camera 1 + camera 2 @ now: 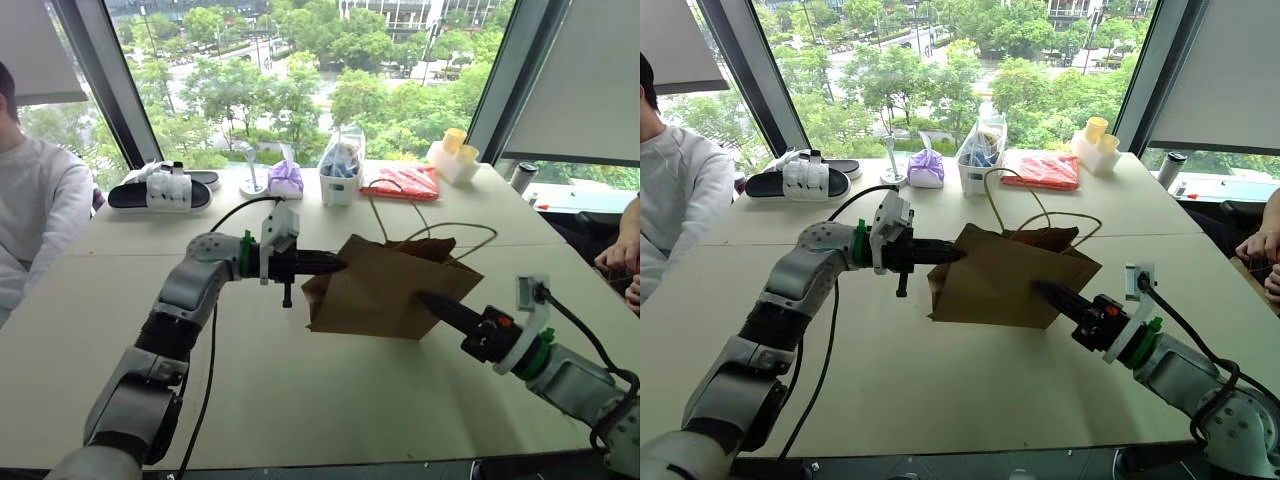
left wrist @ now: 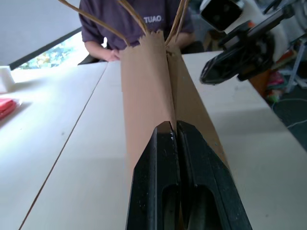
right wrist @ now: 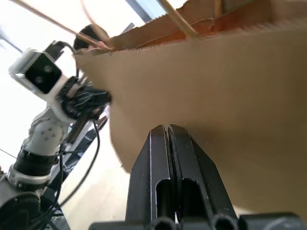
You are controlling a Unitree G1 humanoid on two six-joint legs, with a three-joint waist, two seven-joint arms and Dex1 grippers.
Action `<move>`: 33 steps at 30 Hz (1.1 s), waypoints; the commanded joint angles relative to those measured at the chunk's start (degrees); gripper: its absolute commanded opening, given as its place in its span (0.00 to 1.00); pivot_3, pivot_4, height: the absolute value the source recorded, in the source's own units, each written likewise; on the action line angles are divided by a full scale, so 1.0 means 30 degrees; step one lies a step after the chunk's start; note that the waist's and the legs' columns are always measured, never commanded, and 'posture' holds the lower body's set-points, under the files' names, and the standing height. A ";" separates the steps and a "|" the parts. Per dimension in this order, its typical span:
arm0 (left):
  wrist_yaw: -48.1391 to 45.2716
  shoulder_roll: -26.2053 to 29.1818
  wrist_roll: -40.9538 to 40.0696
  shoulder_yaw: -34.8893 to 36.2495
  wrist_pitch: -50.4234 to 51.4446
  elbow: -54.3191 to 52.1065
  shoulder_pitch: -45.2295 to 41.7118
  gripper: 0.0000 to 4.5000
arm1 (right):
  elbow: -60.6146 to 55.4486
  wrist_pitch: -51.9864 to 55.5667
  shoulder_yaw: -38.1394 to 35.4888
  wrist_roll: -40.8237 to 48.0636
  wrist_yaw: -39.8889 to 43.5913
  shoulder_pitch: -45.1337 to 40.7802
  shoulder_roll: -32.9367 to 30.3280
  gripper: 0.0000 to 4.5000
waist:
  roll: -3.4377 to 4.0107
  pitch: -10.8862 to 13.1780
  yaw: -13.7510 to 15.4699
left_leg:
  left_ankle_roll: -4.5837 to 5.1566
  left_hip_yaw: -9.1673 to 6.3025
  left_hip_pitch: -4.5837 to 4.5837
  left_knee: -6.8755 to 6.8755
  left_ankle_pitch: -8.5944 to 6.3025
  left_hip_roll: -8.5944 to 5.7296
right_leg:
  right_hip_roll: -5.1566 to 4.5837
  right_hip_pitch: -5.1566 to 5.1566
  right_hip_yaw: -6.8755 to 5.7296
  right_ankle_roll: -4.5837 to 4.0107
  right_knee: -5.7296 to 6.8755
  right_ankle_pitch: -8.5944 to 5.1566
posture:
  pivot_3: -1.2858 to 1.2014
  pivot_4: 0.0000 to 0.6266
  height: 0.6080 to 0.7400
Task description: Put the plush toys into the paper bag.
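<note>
Person in a white sweatshirt (image 1: pixel 35 215) is sitting at the far left edge of the pale wooden bench (image 1: pixel 300 390), well left of the brown kraft paper bag (image 1: pixel 385 290). Black-and-white slide sandals (image 1: pixel 160 188) are lying on the bench behind and left of the bag, near the window. Purple wrapped bundle (image 1: pixel 286 178) and a clear plastic bag of blue items (image 1: pixel 342 165) are sitting behind the bag, side by side.

Left gripper (image 1: pixel 335 265) is reaching in level from the left, jaws closed and pinching the bag's left side edge; the left wrist view is showing the two black fingers (image 2: pixel 158 177) pressed together on the paper fold.

The paper bag is standing mid-bench, tilted, mouth up, its thin tan cord handles (image 1: pixel 440 232) looping up and back. Something orange is showing just inside the bag's mouth in the right wrist view; cannot tell what it is.

Red flat packet (image 1: pixel 405 182) is lying behind the bag; a white tray with yellow cups (image 1: pixel 453 155) is sitting behind and right of it.

Right gripper (image 1: pixel 425 298) is pointing at the bag's lower right face, jaws shut and empty, tip at the paper; contact cannot be told.

Another person's hands are beyond the bench's right edge, well right of the bag.
</note>
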 commanded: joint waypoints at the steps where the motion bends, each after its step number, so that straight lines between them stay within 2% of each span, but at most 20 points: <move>1: -0.0384 -0.0350 0.1922 -0.0032 -0.4281 0.4482 -0.1282 0.02 | -0.2265 -0.0568 -0.0766 0.1387 -0.0423 0.1143 -0.0020 0.00 | -0.0008 0.0004 0.0013 | 0.0001 -0.0002 -0.0004 0.0001 -0.0001 0.0000 | 0.0000 0.0000 -0.0001 0.0002 -0.0005 0.0001 | 0.52 0.24 1.00; 7: -0.0625 -0.1085 0.3014 0.0575 -0.7275 0.8702 -0.2390 0.02 | -0.3448 -0.1446 -0.0606 0.2100 -0.1481 0.2505 0.0104 0.00 | -0.0027 0.0011 0.0015 | 0.0005 -0.0013 -0.0010 0.0014 -0.0004 -0.0004 | -0.0012 0.0003 -0.0003 0.0009 -0.0003 0.0003 | 0.52 0.24 1.00; 8: -0.0595 -0.1163 0.3081 0.0674 -0.7556 0.9035 -0.2497 0.07 | -0.3458 -0.1564 -0.0546 0.2128 -0.1548 0.2598 0.0069 0.00 | -0.0028 0.0010 0.0018 | 0.0005 -0.0015 -0.0008 0.0015 -0.0004 -0.0003 | -0.0012 0.0005 -0.0005 0.0010 0.0000 0.0003 | 0.52 0.24 1.00; 10: -0.0772 -0.1255 0.3066 0.0895 -0.7764 0.9451 -0.2633 0.20 | -0.3405 -0.1756 -0.0393 0.2106 -0.1611 0.2695 -0.0017 0.00 | -0.0028 0.0010 0.0011 | 0.0005 -0.0016 -0.0006 0.0018 -0.0003 -0.0004 | -0.0012 0.0009 -0.0009 0.0014 0.0004 0.0005 | 0.52 0.24 1.00; 12: -0.1057 -0.1223 0.2899 0.1130 -0.7643 0.9406 -0.2574 0.43 | -0.3208 -0.1856 -0.0241 0.2025 -0.1572 0.2612 -0.0152 0.00 | -0.0028 0.0010 -0.0010 | 0.0006 -0.0017 -0.0004 0.0018 -0.0004 -0.0003 | -0.0011 0.0008 -0.0009 0.0017 0.0008 0.0006 | 0.52 0.24 1.00; 13: -0.1136 -0.1201 0.2862 0.1233 -0.7614 0.9356 -0.2538 0.51 | -0.3128 -0.1890 -0.0175 0.1984 -0.1562 0.2555 -0.0206 0.00 | -0.0028 0.0010 -0.0019 | 0.0006 -0.0017 -0.0005 0.0017 -0.0004 -0.0003 | -0.0011 0.0007 -0.0010 0.0017 0.0010 0.0006 | 0.52 0.24 1.00; 17: 0.0260 -0.0475 0.3454 0.1387 -0.7104 0.7683 -0.1716 0.93 | -0.2674 -0.1783 0.0354 0.1370 -0.1279 0.1982 -0.0829 0.00 | -0.0028 0.0010 -0.0105 | 0.0006 -0.0021 0.0000 0.0017 -0.0004 -0.0001 | -0.0009 -0.0010 -0.0006 0.0019 0.0036 0.0007 | 0.52 0.24 1.00; 18: 0.0503 -0.0064 0.3272 0.1541 -0.6130 0.6437 -0.1187 0.99 | -0.2627 -0.1774 0.0536 0.0992 -0.1154 0.1859 -0.1043 0.00 | -0.0026 0.0009 -0.0141 | 0.0006 -0.0025 0.0003 0.0016 -0.0003 0.0000 | -0.0009 -0.0008 -0.0007 0.0019 0.0044 0.0007 | 0.52 0.24 1.00; 22: 0.2247 0.1816 0.1069 0.3286 0.0307 -0.0435 0.2117 0.99 | -0.2679 -0.2161 0.0875 -0.1205 -0.0263 0.2196 -0.1857 0.00 | -0.0022 0.0007 -0.0181 | 0.0006 -0.0060 0.0012 -0.0001 -0.0004 0.0016 | 0.0003 -0.0047 0.0001 0.0020 0.0105 0.0003 | 0.52 0.24 1.00; 27: 0.5865 0.3590 -0.3026 0.6720 0.9034 -0.9927 0.8717 0.99 | -0.2189 -0.2156 0.1161 -0.3142 0.1325 0.2960 -0.2817 0.00 | -0.0016 0.0004 -0.0159 | 0.0013 -0.0084 0.0014 0.0002 -0.0009 0.0032 | -0.0005 -0.0103 0.0028 0.0017 0.0223 -0.0002 | 0.52 0.24 1.00; 30: 0.7940 0.3718 -0.4878 0.8335 1.2032 -1.4401 1.2395 0.99 | -0.1548 -0.2032 0.1230 -0.3737 0.2077 0.3179 -0.3168 0.00 | -0.0030 0.0007 0.0022 | 0.0010 -0.0083 0.0034 0.0007 -0.0010 0.0068 | -0.0026 -0.0065 0.0035 0.0012 0.0191 -0.0009 | 0.52 0.24 1.00; 33: 1.0586 0.2641 -0.6981 1.0179 1.4293 -1.8434 1.6293 0.99 | -0.0803 -0.1676 0.1530 -0.4330 0.2962 0.3174 -0.3709 0.00 | -0.0026 0.0002 0.0205 | 0.0006 -0.0097 0.0034 0.0025 -0.0010 0.0058 | -0.0029 -0.0012 0.0039 0.0004 0.0134 -0.0010 | 0.52 0.24 1.00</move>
